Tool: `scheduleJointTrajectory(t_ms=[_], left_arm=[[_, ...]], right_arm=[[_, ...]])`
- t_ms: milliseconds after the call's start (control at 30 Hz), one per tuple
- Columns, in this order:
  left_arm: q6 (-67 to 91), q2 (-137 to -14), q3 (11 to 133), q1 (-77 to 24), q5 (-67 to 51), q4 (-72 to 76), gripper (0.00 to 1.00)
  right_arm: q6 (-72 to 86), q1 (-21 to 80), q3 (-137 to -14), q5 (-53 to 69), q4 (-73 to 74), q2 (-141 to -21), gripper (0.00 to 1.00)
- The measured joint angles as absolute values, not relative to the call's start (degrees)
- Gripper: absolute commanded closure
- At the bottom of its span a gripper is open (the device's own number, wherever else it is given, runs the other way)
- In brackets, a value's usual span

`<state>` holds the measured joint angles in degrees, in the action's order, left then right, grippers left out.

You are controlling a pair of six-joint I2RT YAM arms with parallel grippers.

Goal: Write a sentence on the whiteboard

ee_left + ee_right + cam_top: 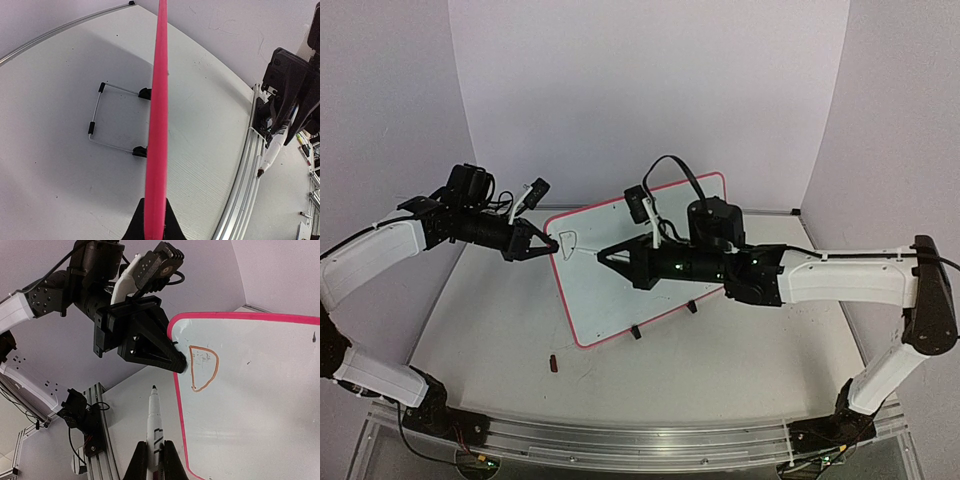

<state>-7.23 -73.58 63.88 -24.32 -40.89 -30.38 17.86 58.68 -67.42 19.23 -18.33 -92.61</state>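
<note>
The whiteboard (pixel 650 300), glossy white in a thin red frame, stands tilted at mid-table. My left gripper (pixel 552 246) is shut on its left edge; the left wrist view sees the frame (pixel 159 100) edge-on between the jaws (pixel 154 199). My right gripper (pixel 155 444) is shut on a white marker (pixel 155 420) whose dark tip (pixel 154 388) points towards the board's left edge and stands off its face. Of the sentence, a single D-shaped loop (pixel 202 367) shows near the board's upper left corner, next to the left gripper's fingertips (pixel 177 362).
A small dark red marker cap (pixel 554 363) lies on the table in front of the board. A wire stand (pixel 100 120) with black feet props the board from behind. An aluminium rail (pixel 620 440) runs along the near edge, and pale walls close the back and sides.
</note>
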Motion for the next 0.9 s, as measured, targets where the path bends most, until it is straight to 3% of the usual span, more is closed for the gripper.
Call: scheduleJointTrajectory(t_ms=[900], left_arm=[[-7.56, -73.58, 63.88, -24.32, -41.04, -30.48, 1.0]], right_arm=[[17.19, 56.05, -70.08, 15.92, -18.54, -98.31, 1.0]])
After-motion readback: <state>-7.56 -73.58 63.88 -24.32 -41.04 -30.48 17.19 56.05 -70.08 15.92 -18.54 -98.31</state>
